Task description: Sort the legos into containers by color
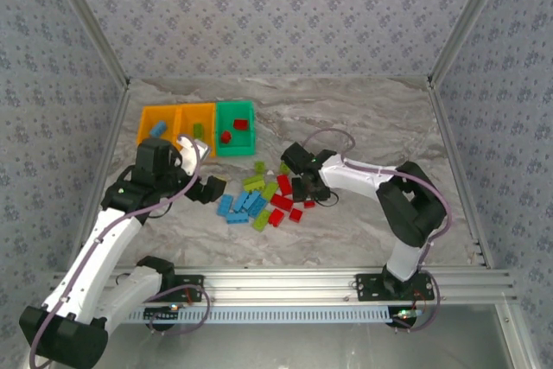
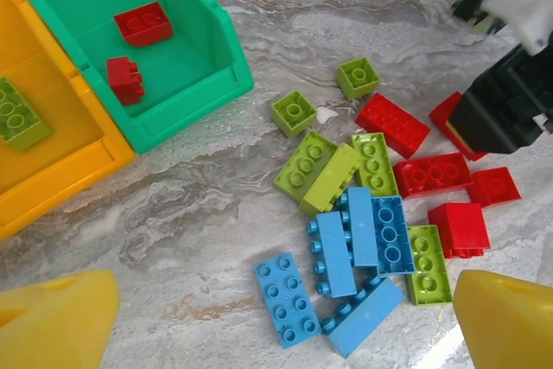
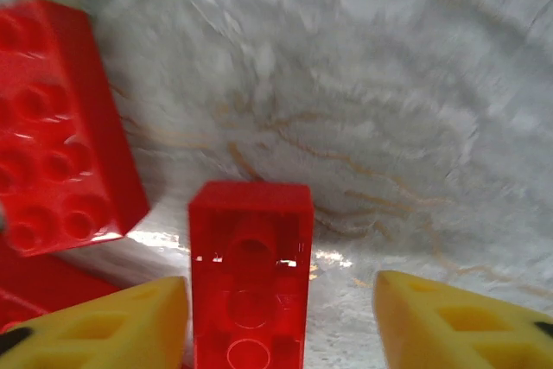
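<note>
The legos lie in a loose heap on the marble table: blue ones (image 2: 376,231), lime green ones (image 2: 315,166) and red ones (image 2: 432,174). My left gripper (image 2: 285,326) hangs open above the blue bricks, holding nothing. My right gripper (image 3: 281,317) is low over the red bricks, its fingers open. A red brick (image 3: 251,274) stands between them with its hollow side toward the camera. It is close to the left finger and apart from the right one. The green bin (image 2: 173,114) holds two red bricks (image 2: 143,23). The orange bin (image 2: 69,174) beside it holds a lime brick (image 2: 17,114).
The three bins stand in a row at the back left: an orange one (image 1: 147,118) with a blue brick, another orange one (image 1: 207,112) and the green one (image 1: 251,140). A larger red brick (image 3: 60,127) lies left of the right gripper. Patterned walls enclose the table.
</note>
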Robot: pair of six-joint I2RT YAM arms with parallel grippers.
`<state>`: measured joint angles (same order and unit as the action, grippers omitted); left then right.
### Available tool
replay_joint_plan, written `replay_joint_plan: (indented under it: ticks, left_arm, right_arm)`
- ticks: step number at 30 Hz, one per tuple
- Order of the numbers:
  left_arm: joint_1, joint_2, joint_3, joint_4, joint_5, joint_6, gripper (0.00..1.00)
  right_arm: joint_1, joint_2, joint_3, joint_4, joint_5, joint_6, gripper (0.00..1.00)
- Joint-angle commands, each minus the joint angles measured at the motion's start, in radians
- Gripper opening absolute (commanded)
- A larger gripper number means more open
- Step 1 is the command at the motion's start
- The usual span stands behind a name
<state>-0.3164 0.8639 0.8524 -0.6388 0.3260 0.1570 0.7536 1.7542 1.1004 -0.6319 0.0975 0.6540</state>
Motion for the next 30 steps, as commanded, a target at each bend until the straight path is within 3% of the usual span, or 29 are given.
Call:
replay_joint_plan:
  ticks: [1, 3, 6, 12, 16, 20, 30]
  left_arm:
    - [-0.007, -0.012, -0.006, 0.016, 0.045, 0.021, 0.99]
    - [-0.006, -0.014, -0.005, 0.014, 0.038, 0.025, 0.99]
    - [-0.007, -0.020, -0.007, 0.015, 0.029, 0.026, 0.99]
    - [-0.006, -0.050, -0.012, 0.047, -0.056, 0.010, 0.99]
    - [-0.006, -0.072, -0.028, 0.053, -0.108, 0.010, 0.99]
    - [-0.006, -0.106, -0.054, 0.063, -0.177, 0.012, 0.99]
    - [-0.007, -0.098, -0.061, 0.062, -0.186, 0.007, 0.99]
  right_arm:
    - [0.001, -0.013, 0.014, -0.003, 0.008, 0.009, 0.37]
    - [0.001, -0.038, 0.029, -0.012, 0.023, 0.001, 0.30]
    - [0.018, -0.118, 0.052, 0.019, 0.067, -0.016, 0.30]
    - [0.053, -0.217, 0.082, 0.384, 0.006, -0.205, 0.33]
    - [0.057, -0.114, 0.180, 0.613, -0.051, -0.276, 0.33]
    - [0.055, 0.053, 0.297, 0.700, -0.016, -0.351, 0.32]
    - [0.046, 0.419, 0.622, 0.629, 0.104, -0.472, 0.35]
